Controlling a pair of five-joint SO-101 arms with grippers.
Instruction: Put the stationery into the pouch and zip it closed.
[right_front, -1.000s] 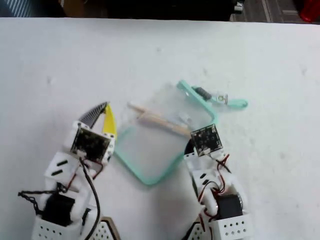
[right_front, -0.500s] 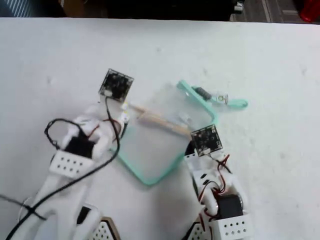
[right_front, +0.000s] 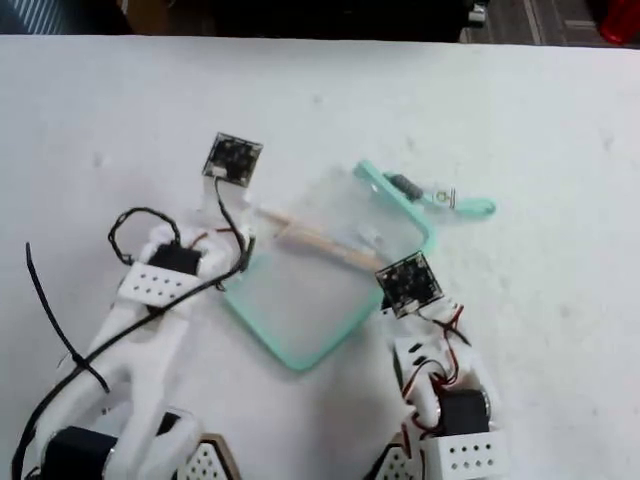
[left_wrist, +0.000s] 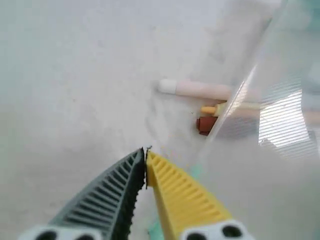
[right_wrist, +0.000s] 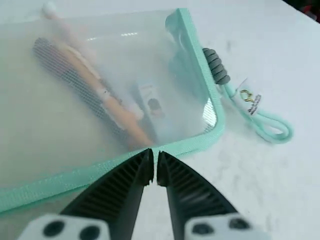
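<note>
Pouch (right_front: 300, 300), translucent with mint-green edging, lies flat near the middle of the counter (right_front: 520, 110), turned so that one corner points at the near edge. The right tool (right_wrist: 154, 151) sits at the pouch's side facing the counter's right edge, black jaws closed together with their tips on the green edging; whether they pinch it cannot be told. The left tool (left_wrist: 146, 151) is at the pouch corner facing the left edge, its grey and yellow jaws closed on nothing, just beside the edging. Past it a pale stick (left_wrist: 195, 89) pokes one end out of the pouch. Other long stationery (right_wrist: 115, 107) lies inside. Toward the far edge, a grey coiled piece (right_wrist: 216, 65) and a mint strap (right_front: 478, 207) rest on the counter.
</note>
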